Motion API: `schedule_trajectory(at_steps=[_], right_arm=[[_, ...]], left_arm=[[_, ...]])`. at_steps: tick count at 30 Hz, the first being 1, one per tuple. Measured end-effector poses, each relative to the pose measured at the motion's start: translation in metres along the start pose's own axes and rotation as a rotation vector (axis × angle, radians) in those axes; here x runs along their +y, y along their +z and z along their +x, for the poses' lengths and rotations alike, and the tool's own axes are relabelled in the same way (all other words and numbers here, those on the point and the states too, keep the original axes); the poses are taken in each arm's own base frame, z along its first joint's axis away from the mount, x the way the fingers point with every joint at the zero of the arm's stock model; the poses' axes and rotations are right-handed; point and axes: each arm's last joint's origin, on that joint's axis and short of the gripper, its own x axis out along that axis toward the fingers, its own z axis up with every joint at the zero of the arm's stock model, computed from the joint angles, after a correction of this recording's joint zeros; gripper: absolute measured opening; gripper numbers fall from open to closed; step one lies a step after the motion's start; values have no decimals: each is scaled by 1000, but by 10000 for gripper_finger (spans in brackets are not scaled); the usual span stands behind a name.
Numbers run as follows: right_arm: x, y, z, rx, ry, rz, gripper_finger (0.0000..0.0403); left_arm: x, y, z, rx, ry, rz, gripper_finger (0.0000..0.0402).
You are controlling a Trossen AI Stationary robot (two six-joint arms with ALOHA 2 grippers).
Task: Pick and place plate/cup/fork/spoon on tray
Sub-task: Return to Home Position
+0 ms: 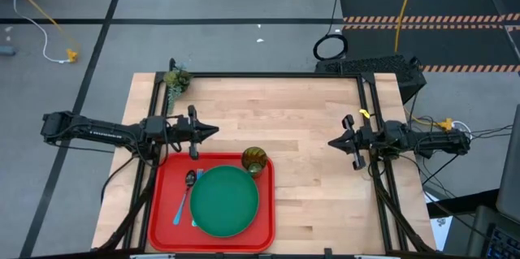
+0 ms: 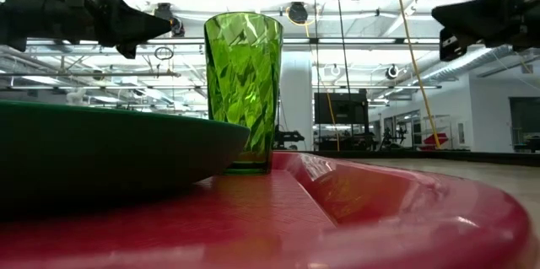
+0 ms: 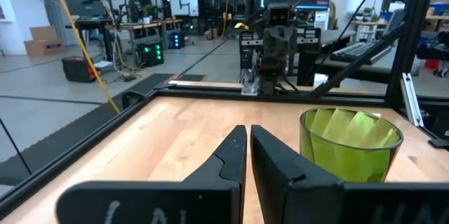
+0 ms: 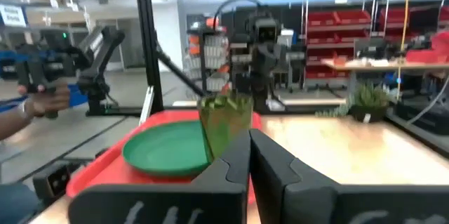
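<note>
The red tray (image 1: 162, 210) lies at the table's near left. On it lie the dark-green plate (image 1: 224, 200), the olive-green cup (image 1: 254, 161) upright at the tray's far right corner, and the spoon (image 1: 188, 184) and the fork (image 1: 195, 220) left of the plate, the fork mostly hidden under the plate's rim. My left gripper (image 1: 213, 131) is shut and empty above the table just beyond the tray's far edge. My right gripper (image 1: 333, 141) is shut and empty at the table's right. The cup also shows in the left wrist view (image 3: 349, 143) and the right wrist view (image 4: 224, 126).
A small leafy plant sprig (image 1: 175, 79) stands at the table's far left corner. Black frame rails (image 1: 268, 75) run along the far edge and both sides. Bare wood lies between the tray and my right gripper. A person's hand (image 4: 43, 99) shows beyond the table.
</note>
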Motion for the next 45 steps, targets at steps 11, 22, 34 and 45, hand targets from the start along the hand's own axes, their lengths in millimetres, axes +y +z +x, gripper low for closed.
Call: schedule_trajectory(at_steps=[11,22,34,45], right_arm=[[-1,-9,0,97,-11,40,0],[-2,-14,-1,141,-34,13,0],[-1,-9,0,88,-27,9,0],[-1,-1,0,9,-20,4,0]], left_arm=[[0,0,0,-4,0,0,26],[0,3,0,-36,1,1,26],[-1,4,0,-40,-46,39,26],[-1,-10,-2,49,-57,42,26]])
